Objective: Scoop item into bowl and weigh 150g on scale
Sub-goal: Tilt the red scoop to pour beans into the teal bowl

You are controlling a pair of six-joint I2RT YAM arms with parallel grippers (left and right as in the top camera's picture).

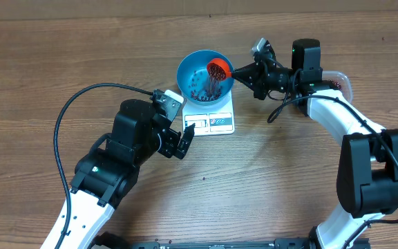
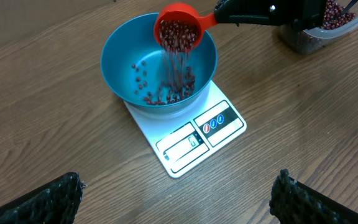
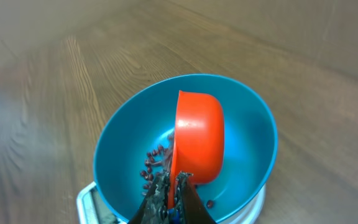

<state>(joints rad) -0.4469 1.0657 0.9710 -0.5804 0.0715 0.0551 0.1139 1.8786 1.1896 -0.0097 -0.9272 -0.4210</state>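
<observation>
The blue bowl (image 1: 188, 68) (image 2: 120, 56) (image 3: 247, 118) stands on the white scale (image 1: 216, 121) (image 2: 201, 134). My right gripper (image 1: 254, 72) (image 3: 174, 196) is shut on the handle of an orange-red scoop (image 1: 217, 68) (image 2: 178, 28) (image 3: 199, 140), tilted over the bowl. Dark red beans (image 2: 174, 74) (image 3: 154, 165) stream from it into the bowl, where more lie scattered. My left gripper (image 1: 182, 142) (image 2: 179, 199) stands open on the near side of the scale, with only bare table between its fingers.
A clear plastic tub (image 1: 338, 81) (image 2: 319, 28) with more beans stands to the right of the bowl, partly behind the right arm. A black cable (image 1: 81, 97) loops across the table on the left. One stray bean (image 1: 204, 179) lies in front of the scale.
</observation>
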